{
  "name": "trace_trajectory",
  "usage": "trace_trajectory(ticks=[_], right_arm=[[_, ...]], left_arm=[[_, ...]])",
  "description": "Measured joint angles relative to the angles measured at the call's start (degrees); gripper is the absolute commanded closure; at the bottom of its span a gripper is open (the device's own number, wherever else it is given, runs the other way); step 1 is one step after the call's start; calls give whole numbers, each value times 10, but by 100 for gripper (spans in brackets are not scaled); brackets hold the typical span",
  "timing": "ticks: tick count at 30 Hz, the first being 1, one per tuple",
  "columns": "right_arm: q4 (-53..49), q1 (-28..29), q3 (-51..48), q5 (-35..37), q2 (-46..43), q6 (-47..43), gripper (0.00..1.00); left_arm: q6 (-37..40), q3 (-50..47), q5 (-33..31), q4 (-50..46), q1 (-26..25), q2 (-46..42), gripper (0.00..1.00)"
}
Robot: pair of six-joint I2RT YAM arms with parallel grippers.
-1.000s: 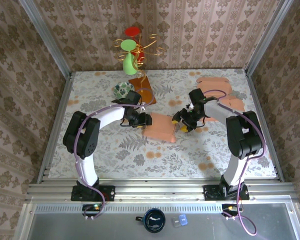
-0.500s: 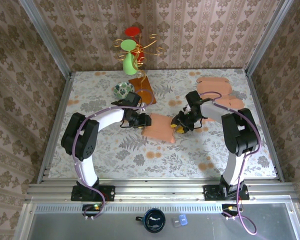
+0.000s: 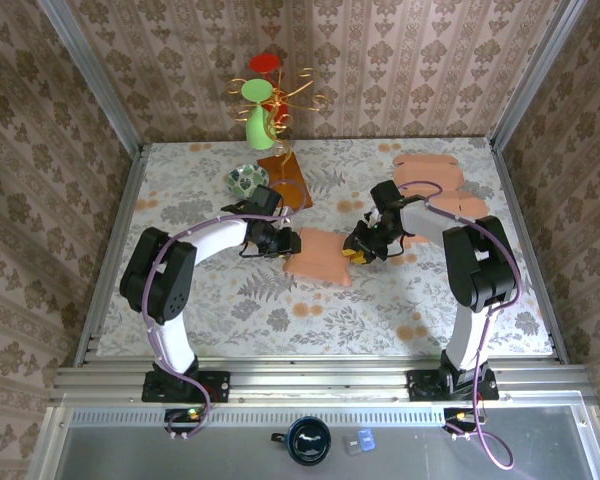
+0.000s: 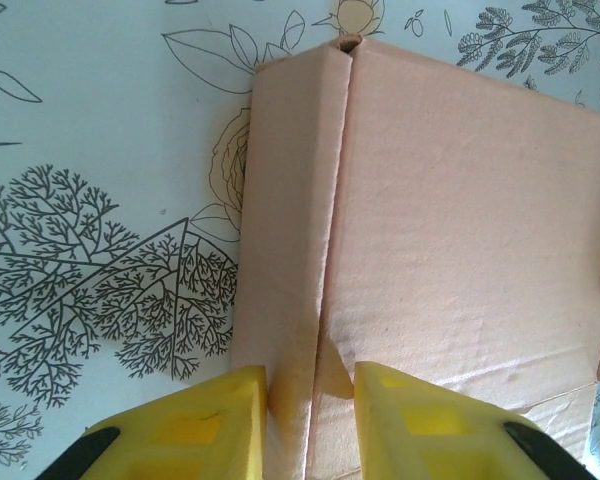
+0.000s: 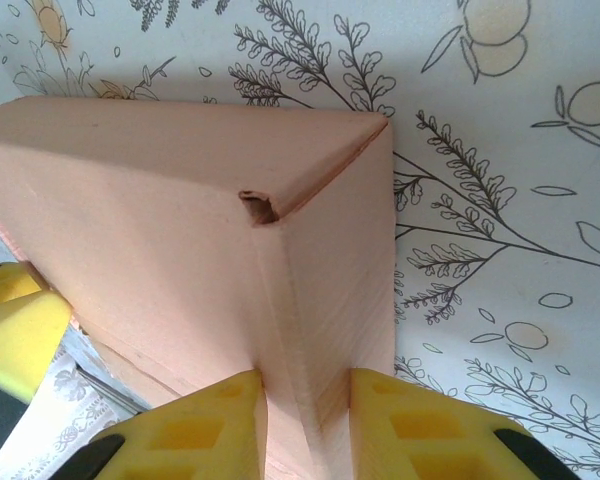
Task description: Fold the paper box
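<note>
Currently the salmon-pink paper box (image 3: 320,255) lies near the middle of the floral-printed table covering (image 3: 240,300), between the two arms. The left gripper (image 3: 292,241) is at its left edge; in the left wrist view its yellow fingers (image 4: 195,420) are closing on a raised, creased side flap, with one on either side. The right gripper (image 3: 355,250) is at the opposite edge; in the right wrist view its yellow fingers (image 5: 410,415) straddle an upright wall of the box at a corner, where a small hollow shows at the fold. One long crease runs along the box's left side, and the top panel lies tilted, not flat. On the side nearest the arm bases the covering is open across its full width. On the far side room is tighter: a brown wooden board (image 3: 285,180) lies just beyond the left gripper, with a small round patterned dish (image 3: 245,180) beside it. Flat salmon-pink cardboard blanks (image 3: 430,170) lie at the far right corner, behind the right arm, well apart from the box. A green vase-shaped ornament (image 3: 258,125) with gold wire curls stands at the far edge. Brown damask-patterned walls (image 3: 430,60) enclose three sides, with metal rails at the corners. A dark mug (image 3: 308,440) sits on the grey shelf in front of the arm bases.
</note>
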Motion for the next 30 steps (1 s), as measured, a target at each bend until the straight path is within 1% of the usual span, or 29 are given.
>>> trace_trajectory(ticks=[3,7,12,14,18,23,30], right_arm=[[-3,0,2,2,0,-6,64],[-9,0,2,11,0,-13,50],[-4,0,0,20,0,-19,37],[12,-3,-10,19,-2,-18,34],[67,-12,-56,11,-20,-17,29],[136,-18,-91,-2,-32,-16,27],[220,-19,-108,-30,-31,-14,27]], left_arm=[[0,-2,0,2,0,-1,73],[0,-4,0,4,0,-2,74],[-5,-6,5,8,0,-2,77],[-5,-7,6,10,0,-2,80],[-8,-10,10,17,1,-3,82],[-14,-33,24,43,12,-13,85],[-20,-55,45,67,28,-21,86]])
